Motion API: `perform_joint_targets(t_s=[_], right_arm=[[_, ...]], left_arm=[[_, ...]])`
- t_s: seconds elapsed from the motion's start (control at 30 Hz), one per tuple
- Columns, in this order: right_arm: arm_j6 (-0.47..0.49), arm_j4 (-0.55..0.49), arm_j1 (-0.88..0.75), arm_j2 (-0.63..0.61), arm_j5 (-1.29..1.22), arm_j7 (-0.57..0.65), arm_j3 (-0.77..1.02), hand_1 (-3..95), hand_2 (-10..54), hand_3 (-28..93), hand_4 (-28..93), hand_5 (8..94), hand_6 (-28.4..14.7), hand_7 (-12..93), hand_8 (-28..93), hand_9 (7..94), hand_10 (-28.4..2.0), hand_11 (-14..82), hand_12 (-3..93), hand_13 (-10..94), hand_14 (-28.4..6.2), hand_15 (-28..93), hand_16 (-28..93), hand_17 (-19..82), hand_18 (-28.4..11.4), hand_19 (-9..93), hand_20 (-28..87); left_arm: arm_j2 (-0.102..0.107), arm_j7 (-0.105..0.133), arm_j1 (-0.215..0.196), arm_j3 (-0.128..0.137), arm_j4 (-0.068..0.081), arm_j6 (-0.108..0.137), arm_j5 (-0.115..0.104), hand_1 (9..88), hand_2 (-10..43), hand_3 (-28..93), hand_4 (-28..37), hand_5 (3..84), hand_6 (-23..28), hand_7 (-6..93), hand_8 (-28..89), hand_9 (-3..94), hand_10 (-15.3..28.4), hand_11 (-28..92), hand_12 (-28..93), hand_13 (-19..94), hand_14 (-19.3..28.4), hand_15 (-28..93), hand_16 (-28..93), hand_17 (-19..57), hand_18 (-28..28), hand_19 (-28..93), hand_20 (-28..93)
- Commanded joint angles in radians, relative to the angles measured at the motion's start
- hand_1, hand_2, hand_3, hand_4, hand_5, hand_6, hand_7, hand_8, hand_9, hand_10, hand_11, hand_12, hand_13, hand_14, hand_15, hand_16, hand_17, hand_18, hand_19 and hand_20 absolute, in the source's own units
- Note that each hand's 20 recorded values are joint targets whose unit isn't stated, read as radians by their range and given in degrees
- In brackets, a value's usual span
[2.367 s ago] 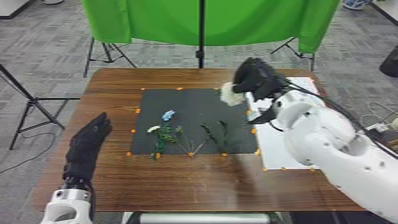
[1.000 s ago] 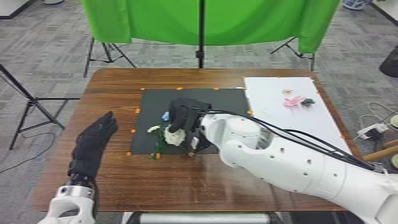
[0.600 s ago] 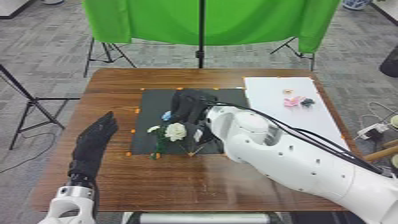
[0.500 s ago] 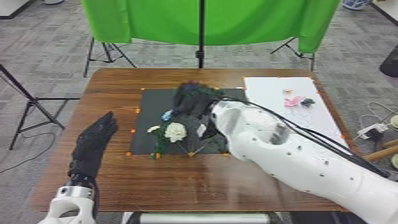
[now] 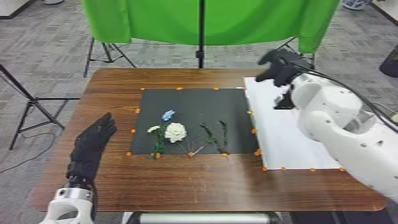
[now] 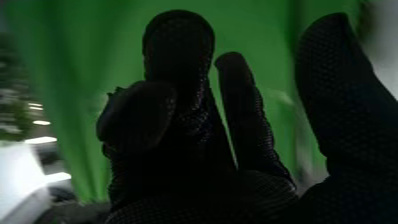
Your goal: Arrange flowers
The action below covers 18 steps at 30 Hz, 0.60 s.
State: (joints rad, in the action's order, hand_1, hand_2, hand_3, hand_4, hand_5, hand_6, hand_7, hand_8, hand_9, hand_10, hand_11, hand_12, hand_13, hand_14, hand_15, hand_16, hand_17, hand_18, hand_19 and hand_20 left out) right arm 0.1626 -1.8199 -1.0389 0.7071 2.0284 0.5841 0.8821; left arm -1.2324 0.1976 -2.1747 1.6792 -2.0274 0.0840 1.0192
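Observation:
My right hand (image 5: pixel 282 67) is over the far end of the white sheet (image 5: pixel 298 135), open and holding nothing. In the right wrist view the right hand (image 6: pixel 182 150) has its fingers extended. On the dark mat (image 5: pixel 191 100) lie a large white flower (image 5: pixel 174 132), a blue flower (image 5: pixel 168 115) just beyond it and a small white flower (image 5: pixel 154 129) beside it. Green stems (image 5: pixel 160 145) run below these, and more green stems (image 5: pixel 224 135) lie toward the mat's right side. My left hand (image 5: pixel 91 145) rests open, fingers straight, left of the mat.
Orange markers (image 5: pixel 179 89) line the mat and the white sheet on the brown table (image 5: pixel 178 185). Behind the table hang a green cloth (image 5: pixel 160 20) and its stand. A black tripod (image 5: pixel 34 102) stands at the left.
My right hand has moved from above the mat to the far right, over the white sheet. The large white flower stays on the mat, where the hand let it go. The left hand has not moved.

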Motion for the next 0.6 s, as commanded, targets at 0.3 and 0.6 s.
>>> perform_joint_targets(t_s=[0.3, 0.6], right_arm=[[0.041, 0.191, -0.042, -0.026, -0.003, 0.038, -0.031, 40.4, -9.5, 64, -17, 49.4, -0.4, 8, -6, 55.5, -16.9, 7.6, 18.8, 83, -5.9, 51, 31, 56, -12.6, 92, 44], [0.031, 0.238, -0.058, -0.026, 0.149, 0.049, -0.087, 43.6, -9.5, 66, -18, 50.6, 0.3, 10, -7, 56.0, -16.2, 8.3, 19.1, 83, -5.1, 54, 31, 57, -12.2, 92, 43]], left_arm=[[-0.010, -0.004, -0.007, 0.001, 0.001, -0.005, 0.004, 27.0, -4.5, 65, -21.0, 38.1, 4.4, 6.0, -5, 35.1, 11.0, 7, 13, 26, 14.9, 7, 5, -1.1, 12.5, 2, 17], [-0.004, -0.009, -0.007, 0.005, 0.001, -0.010, 0.000, 26.7, -4.8, 65, -20.8, 38.1, 4.4, 5.9, -5, 35.0, 10.9, 7, 13, 26, 15.0, 7, 5, -1.1, 12.6, 2, 17]])
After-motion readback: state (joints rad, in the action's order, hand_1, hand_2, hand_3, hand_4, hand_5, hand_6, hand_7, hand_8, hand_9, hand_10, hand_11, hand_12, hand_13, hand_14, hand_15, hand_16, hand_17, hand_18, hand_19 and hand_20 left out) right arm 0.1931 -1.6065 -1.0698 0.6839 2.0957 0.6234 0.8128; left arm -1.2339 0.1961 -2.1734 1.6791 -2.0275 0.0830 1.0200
